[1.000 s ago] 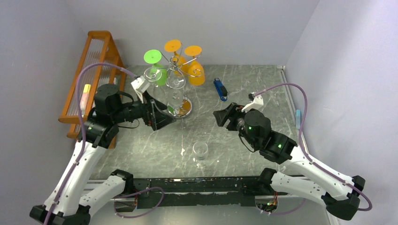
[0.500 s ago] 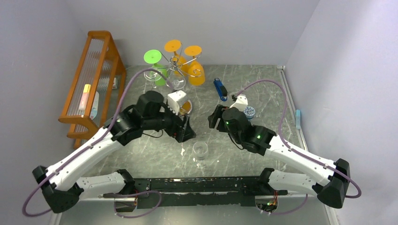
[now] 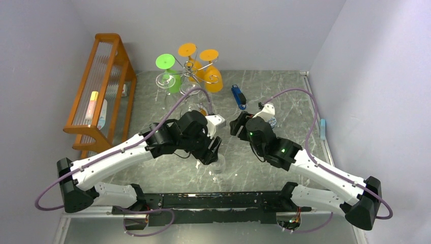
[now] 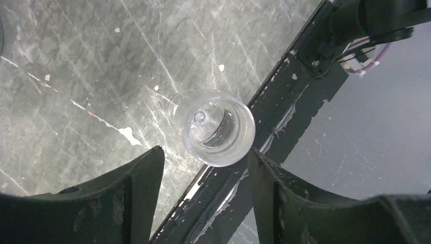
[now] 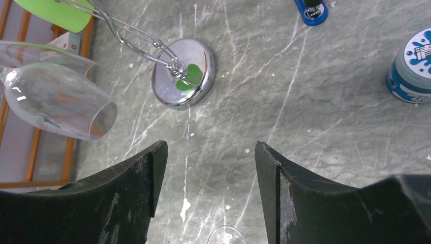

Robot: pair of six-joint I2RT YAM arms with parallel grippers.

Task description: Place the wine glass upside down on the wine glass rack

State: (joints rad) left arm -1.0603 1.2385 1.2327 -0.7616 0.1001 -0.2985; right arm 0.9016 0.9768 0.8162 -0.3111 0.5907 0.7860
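Note:
A clear wine glass (image 3: 217,166) stands upright near the table's front edge. In the left wrist view I look down into its bowl (image 4: 213,127). My left gripper (image 3: 212,152) is open and hangs just above and beside it, the glass ahead of the fingertips, not between them (image 4: 206,152). My right gripper (image 3: 238,126) is open and empty over the table's middle (image 5: 211,147). The chrome wine glass rack (image 3: 192,68) stands at the back, with its round mirrored base (image 5: 184,72). It holds green (image 3: 170,76), orange (image 3: 211,76) and clear (image 5: 56,104) glasses upside down.
An orange wooden shelf (image 3: 101,86) stands along the left wall. A blue stapler (image 3: 238,96) and a blue-lidded jar (image 5: 414,66) lie right of the rack. A black rail (image 4: 284,117) runs along the front edge beside the glass.
My left arm has swung away from the rack, right and toward the front edge, to above the wine glass. My right arm has come down a little over the table.

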